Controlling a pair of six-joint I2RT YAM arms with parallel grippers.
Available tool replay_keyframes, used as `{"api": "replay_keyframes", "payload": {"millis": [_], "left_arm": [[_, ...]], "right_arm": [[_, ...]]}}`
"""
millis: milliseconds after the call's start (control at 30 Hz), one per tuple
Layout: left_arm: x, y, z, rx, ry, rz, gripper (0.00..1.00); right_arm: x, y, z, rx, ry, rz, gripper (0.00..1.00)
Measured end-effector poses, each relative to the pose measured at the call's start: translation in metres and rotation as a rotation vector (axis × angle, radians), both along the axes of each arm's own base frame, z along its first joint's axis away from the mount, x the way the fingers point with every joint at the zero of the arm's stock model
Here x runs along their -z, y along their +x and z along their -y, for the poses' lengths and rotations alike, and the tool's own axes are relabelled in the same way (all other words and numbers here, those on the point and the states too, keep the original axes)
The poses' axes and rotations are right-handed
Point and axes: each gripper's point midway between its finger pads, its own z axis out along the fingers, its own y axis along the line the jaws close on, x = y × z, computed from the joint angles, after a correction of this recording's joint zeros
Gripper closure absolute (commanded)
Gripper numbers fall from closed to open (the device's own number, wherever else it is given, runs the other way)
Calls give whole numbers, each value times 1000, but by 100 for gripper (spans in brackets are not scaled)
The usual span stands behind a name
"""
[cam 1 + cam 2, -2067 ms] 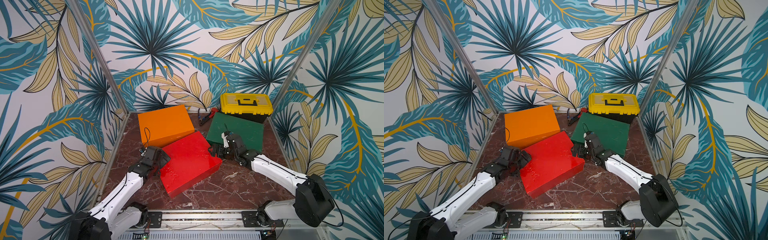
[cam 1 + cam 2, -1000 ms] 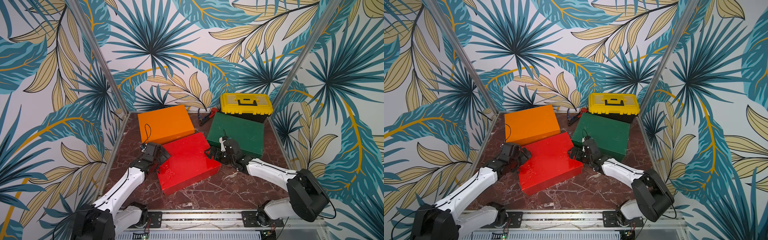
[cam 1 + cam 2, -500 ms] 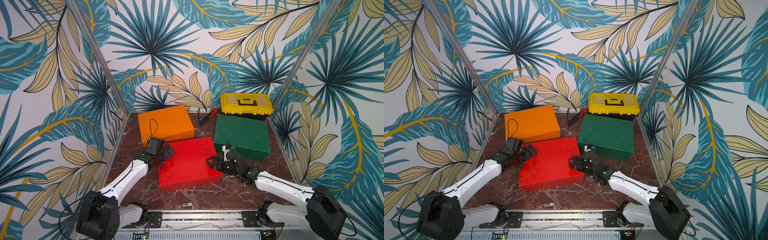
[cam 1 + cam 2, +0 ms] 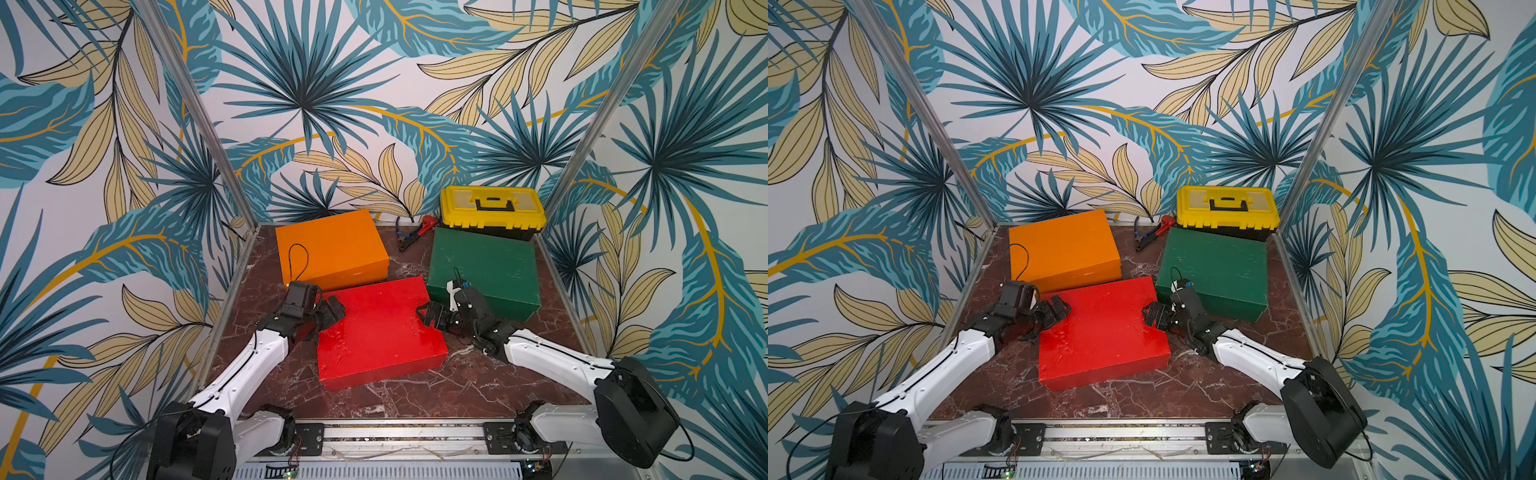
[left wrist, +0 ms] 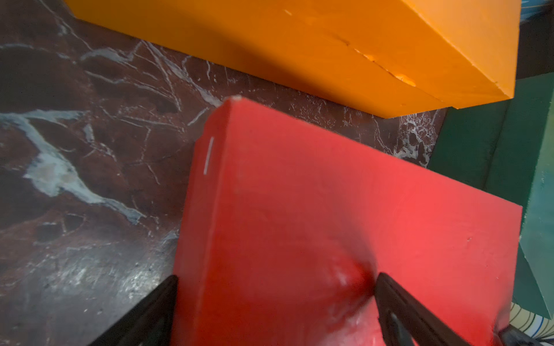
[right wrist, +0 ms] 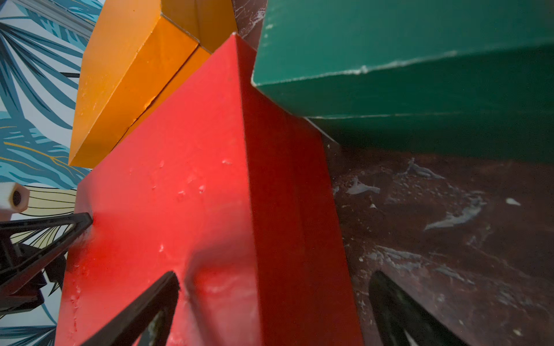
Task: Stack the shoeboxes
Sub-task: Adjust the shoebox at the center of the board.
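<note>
Both the left pincer (image 4: 332,311) and right pincer (image 4: 429,316) stand spread astride opposite ends of the glossy red rectangular lidded shoebox (image 4: 380,332) resting on the marbled surface (image 4: 415,395), so you should press inward evenly and lift it level.

3 shoeboxes lie on the tabletop (image 4: 415,395). The front shoebox (image 4: 380,336) sits in the middle, nearest the arms' bases. Behind it to the left lies the rear-left shoebox (image 4: 332,245), with a strip of tabletop between them. Behind it to the right lies the rear-right shoebox (image 4: 486,266), just beside its rear-right corner. The toolbox (image 4: 492,208) stands behind the rear-right shoebox, against the back wall (image 4: 374,124). The pliers (image 4: 409,237) lie between the toolbox and the rear-left shoebox. The left gripper (image 4: 328,311) straddles the front shoebox's rear-left corner, and the right gripper (image 4: 432,316) straddles its rear-right corner.
</note>
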Motion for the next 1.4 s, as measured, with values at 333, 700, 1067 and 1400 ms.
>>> {"api": "replay_keyframes", "payload": {"millis": [333,700,1067,1400], "left_arm": [[2,-24,-1,40,-76,60,0],[14,-17,2,72,-185,95,0],[12,4,3,96,-208,156,0],[7,9,-8,52,-183,185,0]], "right_arm": [[7,16,-16,-72,115,-24,1],[10,18,-16,-57,136,-42,1],[12,19,-18,-53,163,-53,2],[-2,12,-49,-103,158,-69,3]]}}
